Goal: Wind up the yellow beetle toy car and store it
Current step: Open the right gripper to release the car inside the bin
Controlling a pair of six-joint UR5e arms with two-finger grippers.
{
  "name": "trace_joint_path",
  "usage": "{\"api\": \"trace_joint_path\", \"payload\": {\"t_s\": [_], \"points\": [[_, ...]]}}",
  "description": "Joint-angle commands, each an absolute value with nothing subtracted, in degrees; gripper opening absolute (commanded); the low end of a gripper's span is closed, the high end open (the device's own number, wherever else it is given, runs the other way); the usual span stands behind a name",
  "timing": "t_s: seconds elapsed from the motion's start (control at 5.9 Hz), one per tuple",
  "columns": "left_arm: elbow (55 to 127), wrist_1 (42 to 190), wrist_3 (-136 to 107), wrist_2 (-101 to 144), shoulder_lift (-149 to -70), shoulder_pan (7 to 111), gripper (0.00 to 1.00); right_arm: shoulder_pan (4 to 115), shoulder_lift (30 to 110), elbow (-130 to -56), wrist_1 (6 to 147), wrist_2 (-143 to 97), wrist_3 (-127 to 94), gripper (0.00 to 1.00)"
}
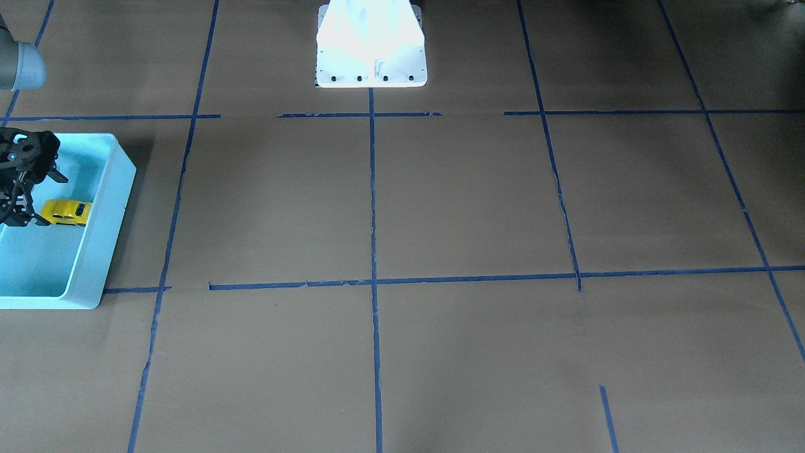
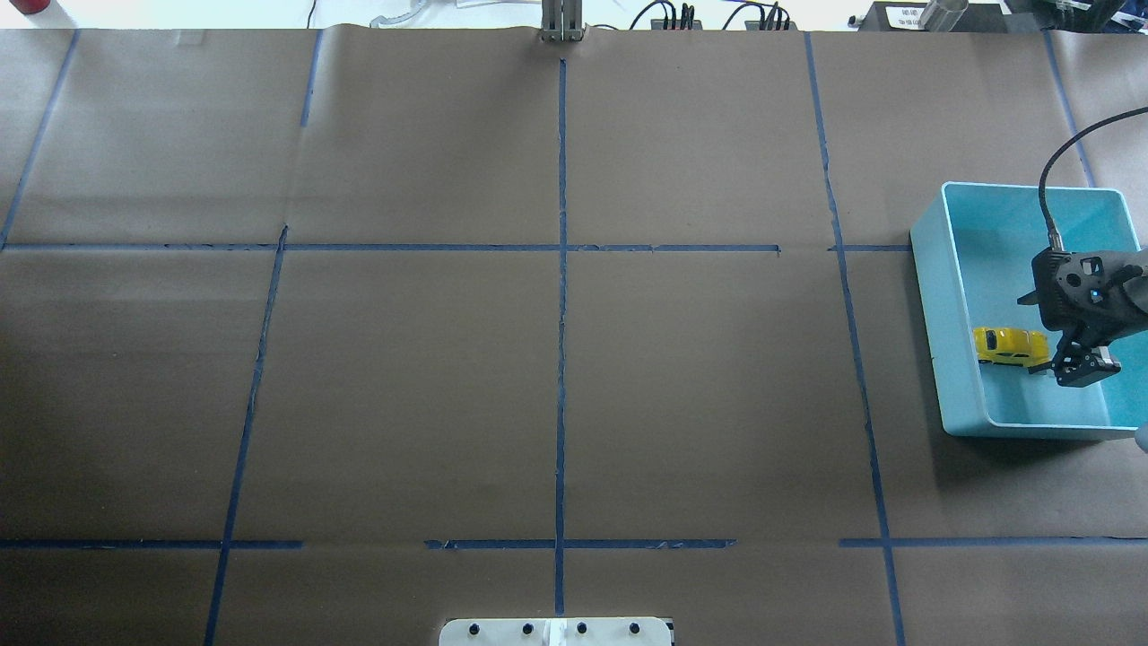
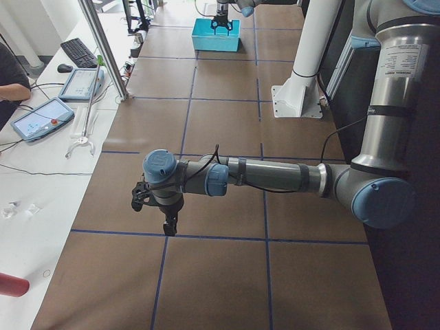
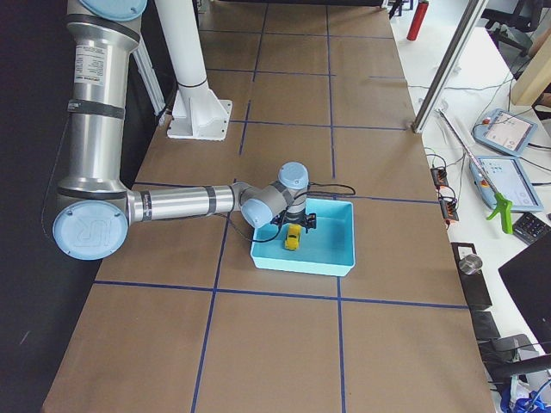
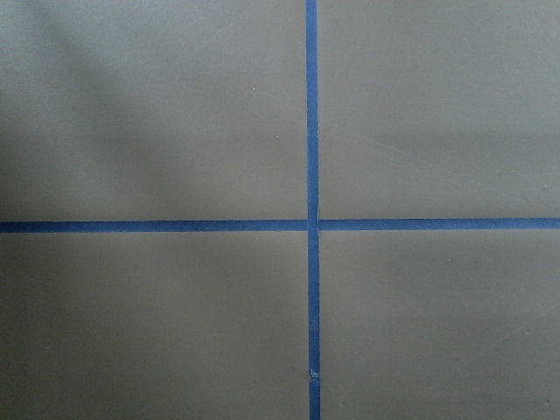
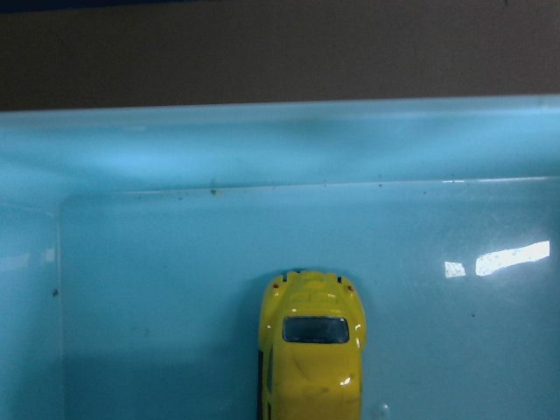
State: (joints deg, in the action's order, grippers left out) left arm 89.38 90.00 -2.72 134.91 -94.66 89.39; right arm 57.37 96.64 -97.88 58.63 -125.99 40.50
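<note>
Yellow beetle toy car point(image 2: 1009, 345) lies on the floor of a light blue bin point(image 2: 933, 296) at the right edge of the counter point(image 2: 404, 395), about midway between the robot's edge and the far edge. Inside the bin the car sits just beside the long wall that faces the counter's middle, in the half nearer the robot, and it lies crosswise to that wall. It is upright on its wheels, roof and dark window showing from above.

The right pincer point(image 1: 54, 199) hangs over the bin above the end of the car that points toward the right edge. Its jaws are spread wide and hold nothing. Whether a fingertip touches the car cannot be told. The right wrist view looks down on the car low in the middle, with the bin wall beyond it.

The left pincer point(image 3: 171, 228) hovers above the brown paper near the counter's left edge, over a crossing of blue tape lines point(image 5: 311, 225). It appears only in the side view, and its jaws are wide open.

A white mount point(image 1: 371, 44) stands at the middle of the robot's edge.
</note>
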Motion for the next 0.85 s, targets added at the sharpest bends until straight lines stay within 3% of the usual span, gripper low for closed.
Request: {"api": "trace_joint_path", "payload": {"t_s": [0.0,0.68], "points": [[89.4,90.0,-2.7,134.9,-94.7,89.4,1.0,58.6,97.0,-100.6,59.6,-128.0,39.6,1.0],[89.5,90.1,-2.7,134.8,-93.7,89.5,1.0,86.2,93.7,-104.0,85.1,-136.5,39.1,1.0]]}}
